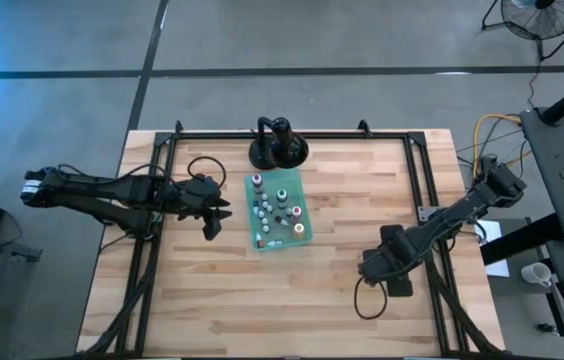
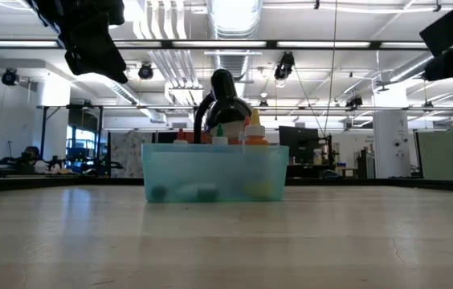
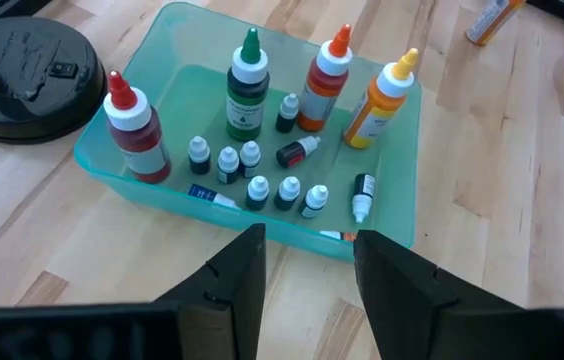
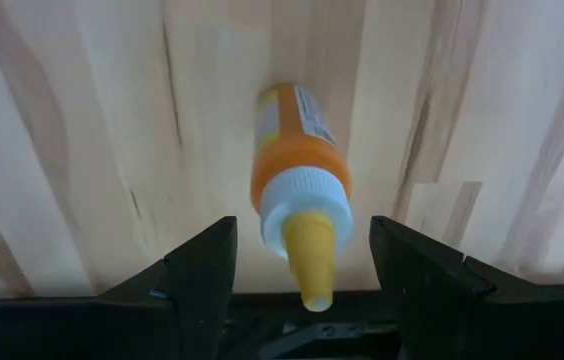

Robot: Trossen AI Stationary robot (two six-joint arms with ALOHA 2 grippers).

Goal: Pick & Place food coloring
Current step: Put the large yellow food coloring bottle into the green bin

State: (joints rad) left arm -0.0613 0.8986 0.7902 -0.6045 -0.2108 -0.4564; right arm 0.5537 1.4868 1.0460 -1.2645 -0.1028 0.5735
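Bottles [image 3: 252,160] of food coloring sit in the teal tray [image 3: 402,190] ahead of my left jaws [image 3: 309,275], which I see spread apart and hanging clear of the surface [image 1: 332,290], just short of the tray's near wall. Beyond those jaws I count four taller bottles standing upright toward the tray's far side: red [image 3: 134,128], green [image 3: 247,85], an orange one with a red tip [image 3: 322,82] and an orange one with a yellow tip [image 3: 382,98]. Between them and the jaws is a cluster of tiny dark droppers with white caps, most upright, a few lying flat on the tray floor. The black stand [image 3: 22,70] rests on the surface beside the tray, off to one side of the jaws. My right jaws [image 4: 302,262] are spread as well, and one orange bottle [image 4: 297,185] stands upright on the surface between them, its yellow tip pointing back toward the wrist; neither finger touches it. From above, the right arm [image 1: 442,225] is low over the surface, well apart from the tray, and the left arm [image 1: 112,190] reaches in toward the tray's side.
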